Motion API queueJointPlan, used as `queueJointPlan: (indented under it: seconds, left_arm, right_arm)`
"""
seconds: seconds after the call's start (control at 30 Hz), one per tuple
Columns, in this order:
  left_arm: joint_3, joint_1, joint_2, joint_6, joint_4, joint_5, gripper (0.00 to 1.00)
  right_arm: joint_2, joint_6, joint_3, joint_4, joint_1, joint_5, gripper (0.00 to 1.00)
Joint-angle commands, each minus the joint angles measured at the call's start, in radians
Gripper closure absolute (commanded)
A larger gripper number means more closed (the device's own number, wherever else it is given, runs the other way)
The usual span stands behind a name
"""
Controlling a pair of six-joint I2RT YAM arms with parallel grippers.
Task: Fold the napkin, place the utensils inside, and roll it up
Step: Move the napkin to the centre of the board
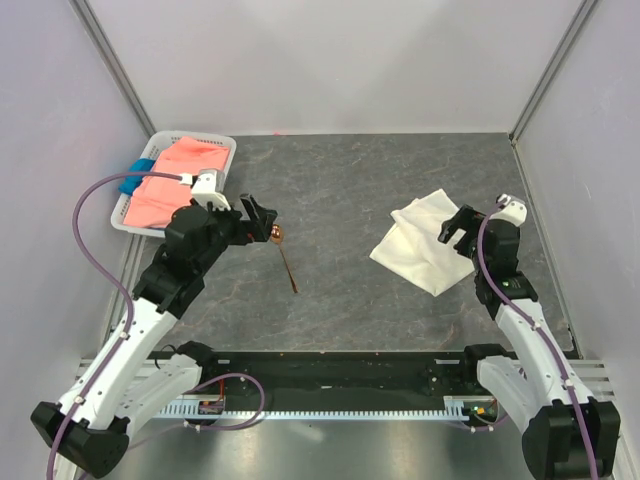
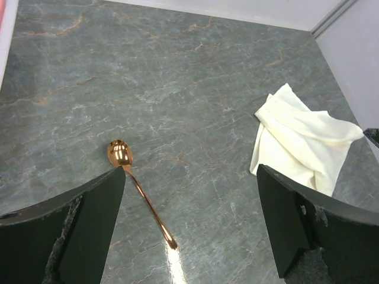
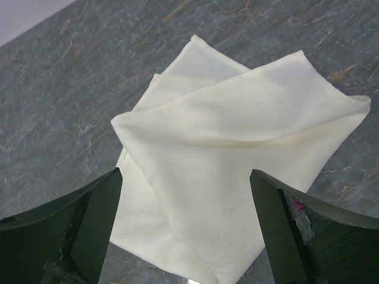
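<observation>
The off-white napkin (image 1: pixel 420 243) lies loosely crumpled on the grey tabletop at the right, its layers overlapping (image 3: pixel 225 160). It also shows at the right of the left wrist view (image 2: pixel 302 145). My right gripper (image 1: pixel 455 228) hovers open above the napkin's right part, holding nothing (image 3: pixel 185 201). The copper spoon (image 1: pixel 284 258) lies at the table's middle left, bowl away from me, handle toward me (image 2: pixel 142 198). My left gripper (image 1: pixel 258 218) is open just left of the spoon's bowl, fingers wide apart and not touching it (image 2: pixel 190 201).
A white basket (image 1: pixel 221 148) at the back left holds a salmon-pink cloth (image 1: pixel 172 178) and a blue cloth (image 1: pixel 140 172). Grey walls enclose the table on three sides. The black base rail (image 1: pixel 330 375) runs along the near edge.
</observation>
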Motion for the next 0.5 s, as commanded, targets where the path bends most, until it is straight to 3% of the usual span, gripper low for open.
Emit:
queueJointPlan:
  seconds: [0.0, 0.17, 0.47]
  left_arm:
    - [-0.025, -0.004, -0.028, -0.003, 0.044, -0.042, 0.00]
    - [-0.051, -0.004, -0.031, 0.101, 0.039, 0.032, 0.00]
    - [-0.057, -0.007, 0.014, 0.121, 0.049, 0.234, 0.04]
  right_arm:
    - [0.019, -0.049, 0.085, -0.072, 0.001, -0.059, 0.02]
    - [0.088, -0.066, 0.124, -0.113, 0.011, -0.106, 0.02]
    - [0.336, -0.024, 0.254, -0.254, 0.275, 0.208, 0.05]
